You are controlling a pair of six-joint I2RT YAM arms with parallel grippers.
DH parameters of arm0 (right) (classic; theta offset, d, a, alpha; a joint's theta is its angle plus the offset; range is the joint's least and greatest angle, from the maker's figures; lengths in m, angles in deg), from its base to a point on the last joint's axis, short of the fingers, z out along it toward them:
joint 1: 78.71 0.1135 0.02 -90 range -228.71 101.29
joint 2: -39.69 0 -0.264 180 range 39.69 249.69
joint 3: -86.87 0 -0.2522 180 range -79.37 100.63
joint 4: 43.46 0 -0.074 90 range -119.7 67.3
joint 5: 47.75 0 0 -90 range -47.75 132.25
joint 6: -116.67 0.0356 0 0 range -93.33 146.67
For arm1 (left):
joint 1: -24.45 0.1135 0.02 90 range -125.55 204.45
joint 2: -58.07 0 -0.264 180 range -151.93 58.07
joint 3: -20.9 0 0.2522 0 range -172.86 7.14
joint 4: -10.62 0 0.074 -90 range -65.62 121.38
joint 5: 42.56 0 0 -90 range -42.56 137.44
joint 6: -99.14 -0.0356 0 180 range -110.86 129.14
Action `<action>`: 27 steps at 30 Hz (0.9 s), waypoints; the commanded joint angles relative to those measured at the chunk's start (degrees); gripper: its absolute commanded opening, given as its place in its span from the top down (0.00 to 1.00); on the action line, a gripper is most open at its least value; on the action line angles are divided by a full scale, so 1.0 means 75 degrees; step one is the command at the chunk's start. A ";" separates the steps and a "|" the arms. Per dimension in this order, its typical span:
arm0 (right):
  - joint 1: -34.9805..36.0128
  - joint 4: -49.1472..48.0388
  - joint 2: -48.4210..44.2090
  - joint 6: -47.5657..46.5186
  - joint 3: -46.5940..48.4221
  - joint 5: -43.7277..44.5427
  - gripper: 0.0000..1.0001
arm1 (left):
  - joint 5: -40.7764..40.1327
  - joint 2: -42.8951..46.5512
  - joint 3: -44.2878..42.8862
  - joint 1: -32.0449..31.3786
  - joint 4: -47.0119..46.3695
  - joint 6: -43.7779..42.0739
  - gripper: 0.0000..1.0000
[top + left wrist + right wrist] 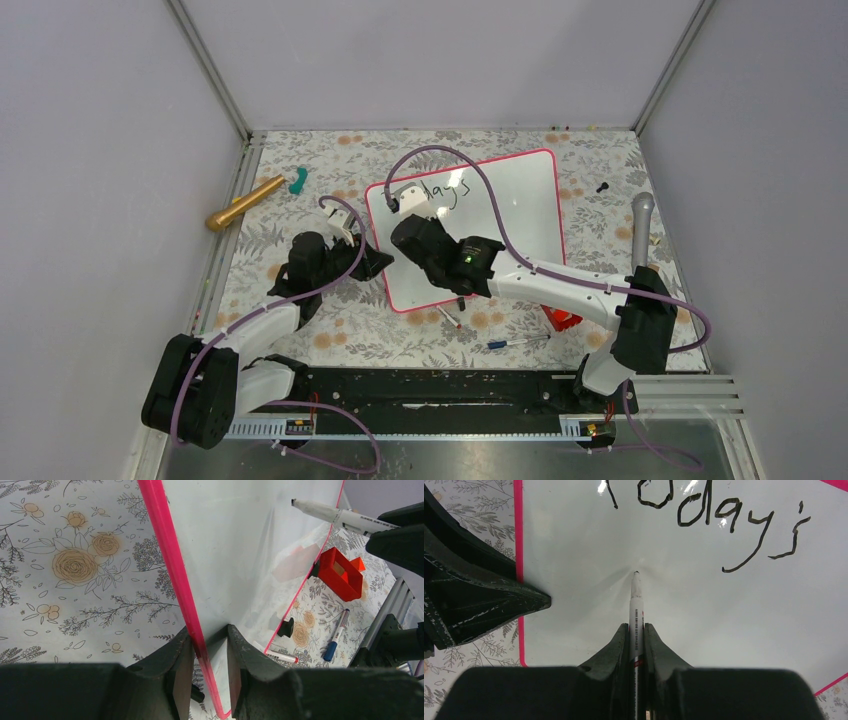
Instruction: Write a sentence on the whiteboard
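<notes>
Looking down from the top view: finding the whiteboard (pixel 520 215) lying at a slant on the floral table cover (pixel 390 335), with only "days" of the sentence (pixel 446 193) showing near its far edge. Seeing the left gripper (pixel 372 262) reaching in at the whiteboard's left edge and the right gripper (pixel 398 206) hanging over its left part, just in front of the writing. Noting a gold cylinder (pixel 245 203) and a teal piece (pixel 298 180) well left of the whiteboard, and a grey rod (pixel 641 228) well right of it.

Looking through the left wrist camera: clamping the whiteboard's (pixel 240 545) pink frame in the left gripper (pixel 209 640), jaws set narrow with one finger on each side of the edge. Catching the marker (pixel 332 515) slanting over the whiteboard's far side, and a red open block (pixel 342 572), a blue-capped pen (pixel 336 635) and a red-capped pen (pixel 280 656) lying just off that same side.

Looking through the right wrist camera: squeezing the marker (pixel 636 605) tight in the right gripper (pixel 636 630), tip hovering just off the whiteboard (pixel 734 620) below the sentence (pixel 709 520), reading "Today's" on one line. Seeing the left gripper (pixel 484 600) sitting at the whiteboard's left edge.
</notes>
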 commanded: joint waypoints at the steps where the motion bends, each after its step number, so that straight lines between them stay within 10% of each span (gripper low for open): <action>1: 0.0053 -0.0258 -0.0278 0.0038 0.0048 0.0012 1.00 | -0.0480 0.0080 -0.0145 -0.0004 0.0008 -0.0394 0.86; 11: 0.0064 -0.0537 -0.0381 0.0043 -0.0192 0.1389 1.00 | -0.0496 0.0075 -0.0145 0.0000 0.0002 -0.0394 0.86; 27: 0.0053 -0.0793 -0.0881 -0.0021 -0.0516 -0.0444 0.99 | -0.0493 0.0093 -0.0146 0.0002 0.0021 -0.0400 0.86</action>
